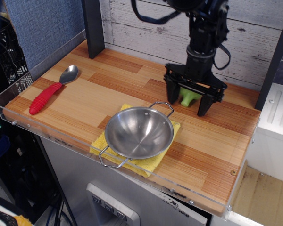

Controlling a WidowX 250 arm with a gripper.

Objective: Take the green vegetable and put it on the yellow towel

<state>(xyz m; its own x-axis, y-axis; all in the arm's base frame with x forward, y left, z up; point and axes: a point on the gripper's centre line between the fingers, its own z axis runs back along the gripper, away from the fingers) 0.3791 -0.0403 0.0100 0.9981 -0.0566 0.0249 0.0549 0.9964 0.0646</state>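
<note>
Whitewashed plank boards back a striped wooden worktop (pixel 85 94) with a clear plastic lip along its front and left edges. At the right rear, the black arm has its jaws (pixel 187 105) low over the wood, spread wide apart, one finger to each side of the green vegetable (pixel 188 97). That little toy broccoli sits on the worktop between them, mostly hidden by the gripper's body, so from this angle I can't be sure whether either finger touches it; it looks loose rather than pinched. Nearer the front edge, a round steel bowl (pixel 138 132) with two wire handles rests squarely on the yellow towel (pixel 148 165), covering most of the cloth so that only its corners and front border peek out. The vegetable lies just behind and to the right of the bowl, off the towel. Far to the left, well apart from all this, lies a spoon (pixel 53 89) with a red handle, its metal bowl pointing toward the back wall.
</note>
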